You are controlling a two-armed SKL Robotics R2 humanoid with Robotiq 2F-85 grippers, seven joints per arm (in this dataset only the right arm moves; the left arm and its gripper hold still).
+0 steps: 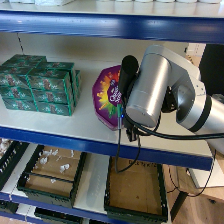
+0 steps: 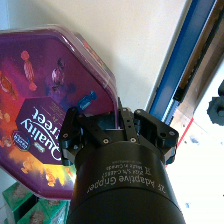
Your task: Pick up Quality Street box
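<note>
Right gripper [image 2: 118,125] is pinching the edge of the Quality Street box [image 2: 40,120], which is sitting tilted just ahead of it, above the white shelf [image 1: 60,125]; green boxes [image 1: 40,85] lying well beyond.

Shelf goods and crates around the work spot.

Green boxes [image 1: 40,85] stand stacked in rows at the left of the white shelf [image 1: 60,122], well in from its blue front edge [image 1: 75,142]; one corner of them shows in the wrist view [image 2: 20,200]. Another blue beam [image 1: 100,22] runs across above. Under the shelf, two dark crates sit side by side: the left crate [image 1: 52,175] holds small white pieces on a brown liner, the right crate [image 1: 137,192] shows only a bare brown liner. A black cable [image 1: 120,150] hangs down over the shelf edge.
</note>
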